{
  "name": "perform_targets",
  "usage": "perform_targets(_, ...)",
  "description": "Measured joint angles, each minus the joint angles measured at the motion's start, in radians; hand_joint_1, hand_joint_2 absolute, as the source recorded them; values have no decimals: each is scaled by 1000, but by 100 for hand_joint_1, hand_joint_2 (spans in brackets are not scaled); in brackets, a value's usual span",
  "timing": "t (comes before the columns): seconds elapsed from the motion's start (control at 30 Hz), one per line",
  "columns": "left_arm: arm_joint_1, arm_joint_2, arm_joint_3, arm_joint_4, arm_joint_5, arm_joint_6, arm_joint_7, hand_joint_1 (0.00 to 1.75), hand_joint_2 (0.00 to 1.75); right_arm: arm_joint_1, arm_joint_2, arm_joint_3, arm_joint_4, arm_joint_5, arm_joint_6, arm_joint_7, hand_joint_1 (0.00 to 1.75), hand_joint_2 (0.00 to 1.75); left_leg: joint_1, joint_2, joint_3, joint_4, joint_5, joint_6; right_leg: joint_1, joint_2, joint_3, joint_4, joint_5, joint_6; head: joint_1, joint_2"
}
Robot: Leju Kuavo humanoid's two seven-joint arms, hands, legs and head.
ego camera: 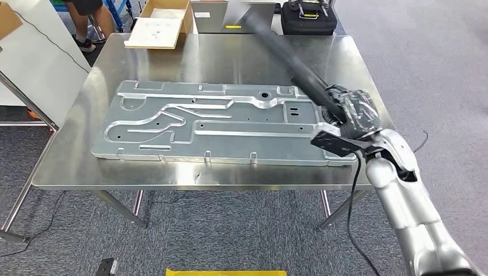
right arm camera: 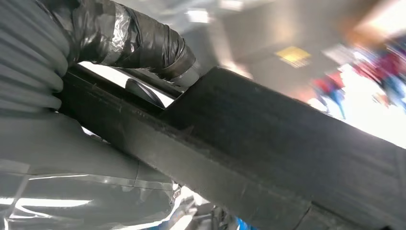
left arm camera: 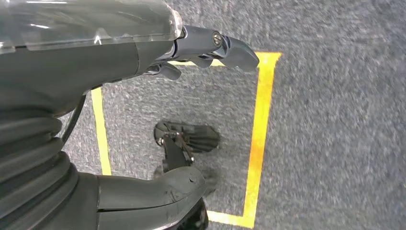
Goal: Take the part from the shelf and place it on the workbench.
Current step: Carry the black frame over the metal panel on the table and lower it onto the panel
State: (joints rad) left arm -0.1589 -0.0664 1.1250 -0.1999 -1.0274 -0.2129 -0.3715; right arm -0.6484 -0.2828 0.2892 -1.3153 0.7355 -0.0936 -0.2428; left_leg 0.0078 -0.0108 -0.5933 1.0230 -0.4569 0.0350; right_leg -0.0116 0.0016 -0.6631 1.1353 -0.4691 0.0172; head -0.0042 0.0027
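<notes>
- The part (ego camera: 288,57), a long dark bar, shows in the head view gripped at its near end by the right hand (ego camera: 351,115). It rises from that hand, just over the right end of the workbench (ego camera: 230,57), and slants away toward the far edge, its far end blurred.
- Its long axis runs from near right to far left, crossing above one corner of the large stamped metal panel (ego camera: 213,123) that lies flat on the workbench.
- To set it down well, I judge the bar should be brought level first and lowered onto bare steel beside or beyond the panel. The fingers should loosen only once its whole length is resting, so it neither tips nor scrapes the panel.
- A cardboard box (ego camera: 164,23) and a black case (ego camera: 308,17) sit at the far edge, where the bar's far end could catch them.
- In the left wrist view the left hand (left arm camera: 191,52) hangs over grey carpet marked with yellow tape (left arm camera: 258,143). Its fingers are loosely curled and it holds nothing.
- In the right wrist view the part (right arm camera: 268,158) crosses the picture as a broad, dark, rough-textured bar. The right hand (right arm camera: 119,38), wrapped in dark tape, is closed around it.
</notes>
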Motion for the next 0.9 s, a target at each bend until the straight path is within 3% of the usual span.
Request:
perform_targets(0.07,-6,0,-9,0,0,-17,-4,0,175,-90,-14,77,129,113,17,8,175,175,-4,0,-4,3,-1,-7,5,1,34,-84,27,-7,0,0)
perform_targets(0.2,-9,0,-20,0,2,-45,-22,0,175,-223,-14,234,348,218,30,-3,175,175,-6,1,-12,13,-11,-23,1,-3,39,-101,25,-20,0,0)
perform_targets(0.27,-9,0,-27,0,3,-53,-29,0,175,-272,-6,297,423,237,28,-17,175,175,-4,3,-49,91,-55,-35,-4,-7,43,-107,27,-30,0,0)
perform_targets(0.33,-7,0,-33,0,3,-58,-34,0,175,-309,6,347,488,243,24,-39,175,175,-1,4,-115,224,-108,-42,-3,-9,45,-106,25,-35,0,0)
perform_targets(0.37,-5,0,-35,0,3,-59,-36,0,175,-321,12,368,516,244,19,-50,175,175,0,5,-141,270,-117,-44,-2,-9,46,-106,24,-36,0,0)
perform_targets(0.4,-4,1,-37,0,2,-60,-39,0,175,-330,18,389,540,245,12,-60,175,175,1,5,-151,281,-106,-45,-2,-9,47,-105,23,-37,0,0)
perform_targets(0.43,-3,1,-39,0,2,-61,-41,0,175,-336,24,408,562,245,2,-70,175,175,2,5,-142,253,-77,-44,-2,-8,49,-104,21,-36,0,0)
perform_targets(0.5,-4,3,-43,0,1,-61,-45,0,175,-344,37,436,596,244,-25,-85,175,175,2,5,-85,123,-4,-39,-1,-6,54,-101,15,-33,0,0)
perform_targets(0.53,-5,3,-45,0,0,-61,-47,0,175,-349,44,446,612,243,-39,-93,175,175,0,4,-57,64,18,-35,0,-5,54,-98,12,-30,0,0)
perform_targets(0.6,-7,3,-52,0,-3,-60,-49,0,175,-357,58,463,644,242,-60,-104,175,175,-3,4,-35,14,22,-28,3,-2,50,-96,12,-23,0,0)
perform_targets(0.7,-10,3,-63,0,-10,-61,-50,0,175,-362,82,482,692,241,-74,-112,175,175,1,4,-30,0,26,-15,4,-2,46,-91,5,-11,0,0)
perform_targets(0.73,-13,3,-67,0,-12,-62,-51,0,175,-364,91,486,708,241,-80,-114,175,175,3,4,-28,-5,29,-9,3,-2,37,-68,-11,-7,0,0)
perform_targets(0.8,-19,3,-74,0,-12,-66,-51,0,175,-365,110,494,741,241,-93,-115,175,175,4,4,-25,-10,31,-1,0,-1,-8,34,-67,-1,0,0)
perform_targets(0.87,-22,3,-80,0,-12,-70,-52,0,175,-363,127,502,777,240,-98,-113,87,87,4,4,-25,-9,31,1,-3,-1,-65,148,-107,4,0,0)
perform_targets(0.9,-23,3,-83,0,-12,-71,-51,0,175,-362,135,505,793,237,-98,-112,44,44,3,4,-25,-8,30,1,-4,-2,-77,167,-103,5,0,0)
